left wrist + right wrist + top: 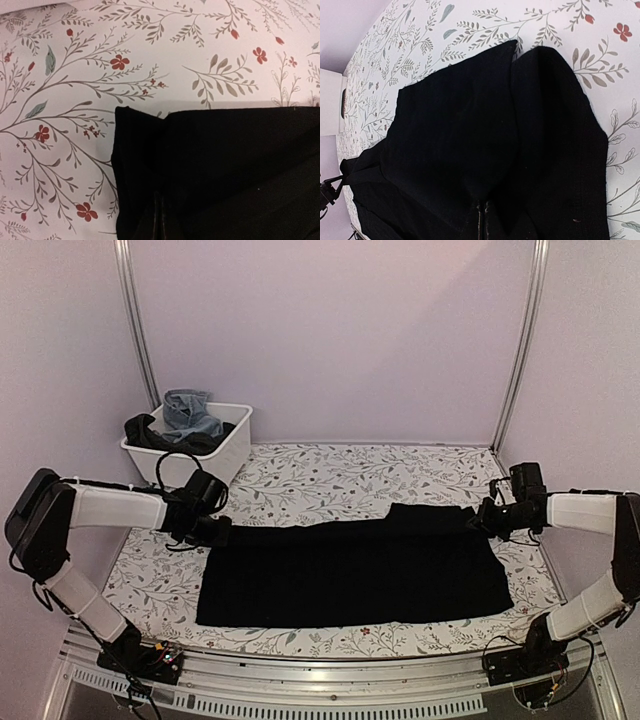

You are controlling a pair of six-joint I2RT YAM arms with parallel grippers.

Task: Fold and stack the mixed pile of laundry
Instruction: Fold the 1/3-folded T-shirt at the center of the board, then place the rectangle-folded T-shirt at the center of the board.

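Lying flat on surface (pixel 330 475): black cloth (pixel 350 575). Gripping far-left corner with left hand (pixel 220 533), far-right corner with right hand (pixel 479 521), both clenched on fabric. Leaving bare room beyond far edge, reaching white bin (pixel 228 452) holding jeans (pixel 190 412).

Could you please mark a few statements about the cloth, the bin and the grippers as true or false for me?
1. The black cloth lies spread out on the table. True.
2. The white bin is empty. False: it holds light blue jeans and dark clothes.
3. The left gripper and the right gripper each pinch a far corner of the black cloth. True.
4. The jeans lie on top of the black cloth. False: they are in the bin, apart from the cloth.
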